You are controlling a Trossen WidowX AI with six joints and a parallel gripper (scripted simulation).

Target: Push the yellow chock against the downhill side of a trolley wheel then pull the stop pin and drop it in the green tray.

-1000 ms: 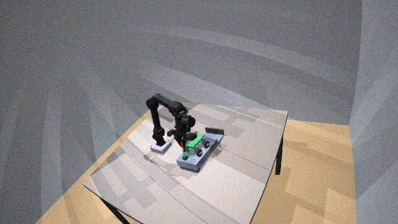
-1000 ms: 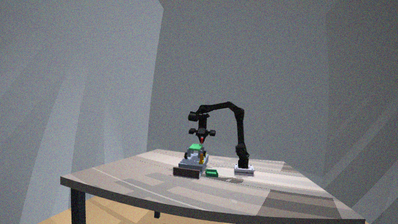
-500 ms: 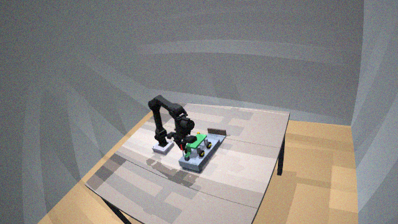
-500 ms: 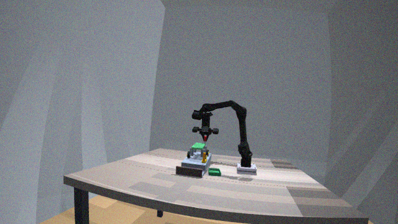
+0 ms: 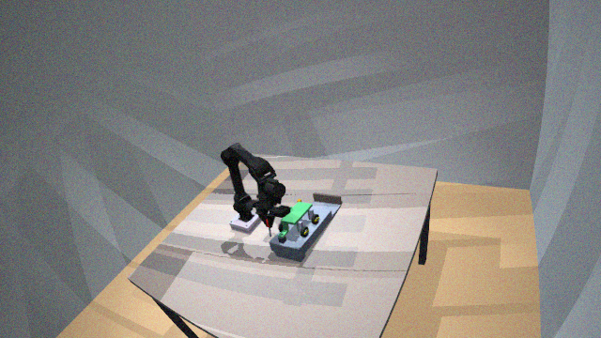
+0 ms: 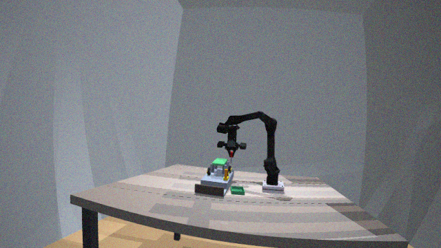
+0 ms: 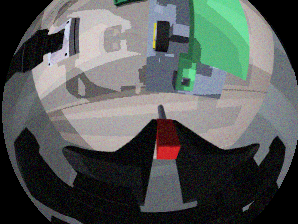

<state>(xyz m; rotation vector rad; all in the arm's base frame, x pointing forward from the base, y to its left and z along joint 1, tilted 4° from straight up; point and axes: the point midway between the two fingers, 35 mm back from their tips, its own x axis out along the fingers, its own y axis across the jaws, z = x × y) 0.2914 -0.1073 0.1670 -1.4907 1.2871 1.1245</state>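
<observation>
My gripper [image 5: 267, 220] [image 6: 231, 152] [image 7: 165, 126] is shut on the stop pin [image 5: 268, 223] [image 6: 231, 154] [image 7: 168, 146], its red head between the fingers and its thin grey shank pointing down. The pin is out of the ramp and hangs in the air beside the uphill end, on the arm base's side. The green-roofed trolley [image 5: 298, 212] [image 6: 220, 161] [image 7: 220, 35] stands on the ramp [image 5: 287, 252] [image 6: 213, 179] [image 7: 154, 80]. The chock [image 5: 300, 201] [image 6: 226, 173] stands upright on the ramp at the downhill side of a wheel; contact cannot be made out. The green tray [image 6: 238, 193] [image 7: 125, 2] sits beside the ramp's lower part.
A dark end board [image 5: 327, 198] [image 6: 209, 189] stands across the ramp's downhill end. The arm's pale base plate [image 5: 244, 226] [image 6: 273, 187] is on the tray's side of the ramp. A green bracket [image 5: 283, 233] [image 7: 186, 75] stands at the uphill end, close to the trolley.
</observation>
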